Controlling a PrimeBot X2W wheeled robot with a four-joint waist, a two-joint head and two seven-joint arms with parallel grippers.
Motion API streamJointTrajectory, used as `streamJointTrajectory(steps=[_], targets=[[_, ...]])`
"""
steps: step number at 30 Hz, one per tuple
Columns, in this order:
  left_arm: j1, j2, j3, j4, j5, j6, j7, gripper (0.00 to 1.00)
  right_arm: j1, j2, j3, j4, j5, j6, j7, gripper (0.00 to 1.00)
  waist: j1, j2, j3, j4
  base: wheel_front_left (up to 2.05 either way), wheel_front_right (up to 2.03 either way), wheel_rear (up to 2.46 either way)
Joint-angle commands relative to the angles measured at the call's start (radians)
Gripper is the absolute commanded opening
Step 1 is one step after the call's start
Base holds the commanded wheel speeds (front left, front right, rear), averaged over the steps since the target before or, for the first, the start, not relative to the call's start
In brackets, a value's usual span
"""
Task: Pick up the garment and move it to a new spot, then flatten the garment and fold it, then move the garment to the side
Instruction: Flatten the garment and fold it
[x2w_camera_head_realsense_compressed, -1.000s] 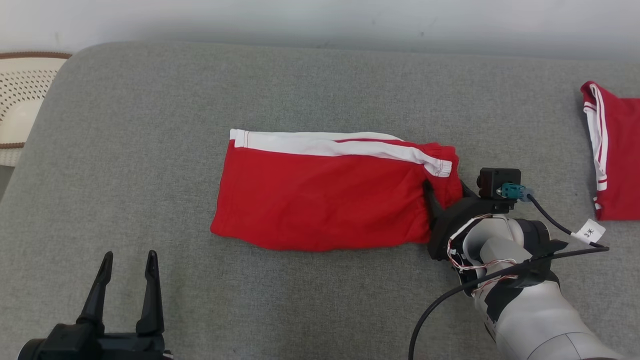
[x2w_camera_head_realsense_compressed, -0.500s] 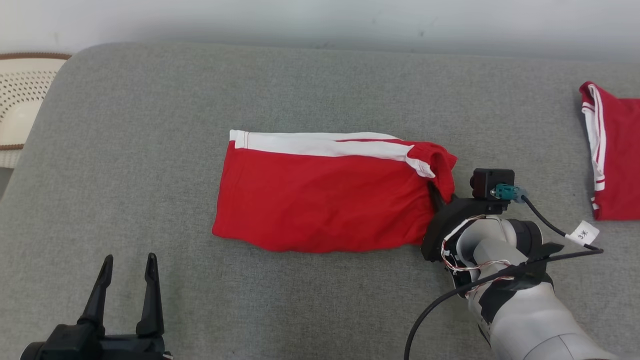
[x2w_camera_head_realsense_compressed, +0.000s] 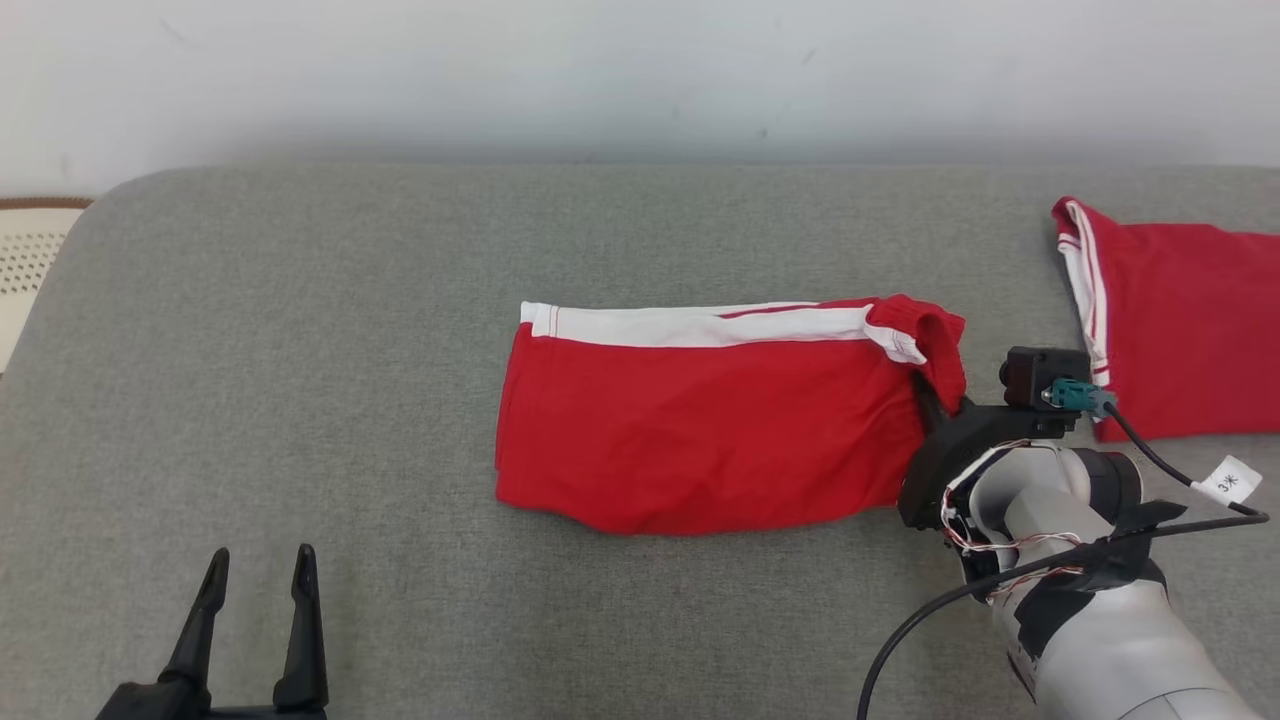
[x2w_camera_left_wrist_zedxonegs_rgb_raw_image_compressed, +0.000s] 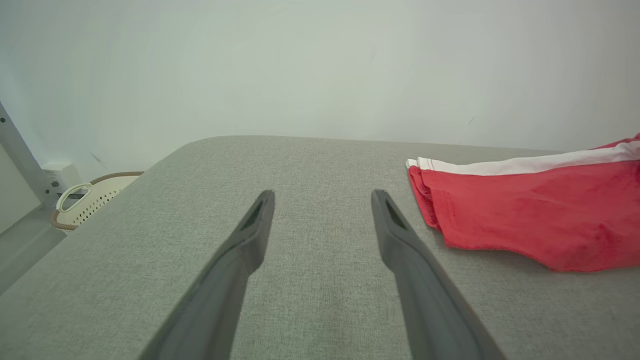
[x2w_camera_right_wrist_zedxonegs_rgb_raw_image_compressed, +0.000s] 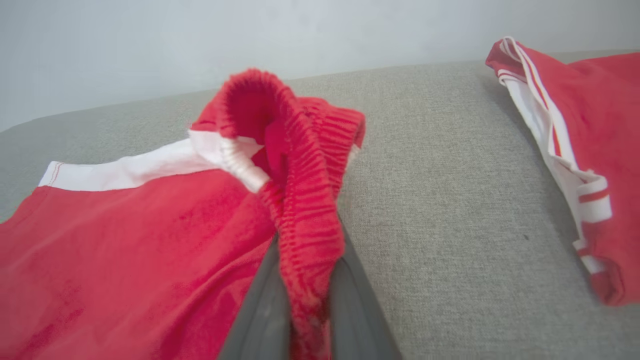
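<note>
- One white cable tag noted in head view, marked "3" plus an unclear sign.
- Right end effector clenched on waistband of red shorts.
- Left end effector released, empty.

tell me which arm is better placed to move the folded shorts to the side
Right: the right pincer is shut on the waistband of the red shorts. The left pincer hangs open, apart from the cloth.

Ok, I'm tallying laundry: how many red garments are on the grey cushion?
2. One red garment lies centred on the cushion, waistband pinched by the right end effector. The other garment lies at the head view's right edge, partly cut off; more could be out of frame.
</note>
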Motion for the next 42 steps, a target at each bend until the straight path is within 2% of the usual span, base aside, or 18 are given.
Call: streamJointTrajectory(steps=[1, 6, 13, 19, 25, 42], targets=[[0.016, 0.000, 0.002, 0.001, 0.004, 0.001, -0.003, 1.00, 0.012, 0.004, 0.010, -0.014, 0.020, 0.000, 0.006, 0.00, 0.0001, -0.0001, -0.013, -0.014, 0.00, 0.00, 0.00], [0.021, -0.001, 0.002, 0.003, -0.003, 0.000, -0.003, 1.00, 0.044, 0.011, 0.082, -0.149, 0.182, 0.000, 0.095, 0.00, 0.0001, -0.0001, -0.022, -0.026, 0.00, 0.00, 0.00], [0.018, -0.003, -0.007, 0.005, -0.004, 0.000, -0.003, 1.00, 0.082, -0.030, 0.183, -0.372, 0.442, 0.000, 0.232, 0.00, 0.0001, -0.0001, -0.026, -0.028, 0.00, 0.00, 0.00], [0.007, -0.005, -0.023, 0.008, -0.008, -0.001, -0.003, 1.00, 0.076, -0.041, 0.229, -0.460, 0.598, 0.000, 0.308, 0.00, 0.0001, -0.0001, -0.025, -0.007, 0.00, 0.00, 0.00], [0.004, -0.006, -0.046, 0.007, -0.016, 0.006, -0.003, 1.00, 0.041, -0.027, 0.264, -0.451, 0.678, 0.000, 0.366, 0.00, 0.0001, -0.0001, -0.024, 0.027, 0.00, 0.00, 0.00], [-0.023, -0.007, -0.117, 0.032, -0.055, 0.024, -0.004, 1.00, -0.064, 0.063, 0.341, -0.287, 0.741, 0.000, 0.399, 0.00, 0.0001, -0.0001, -0.004, 0.108, 0.00, 0.00, 0.00]])
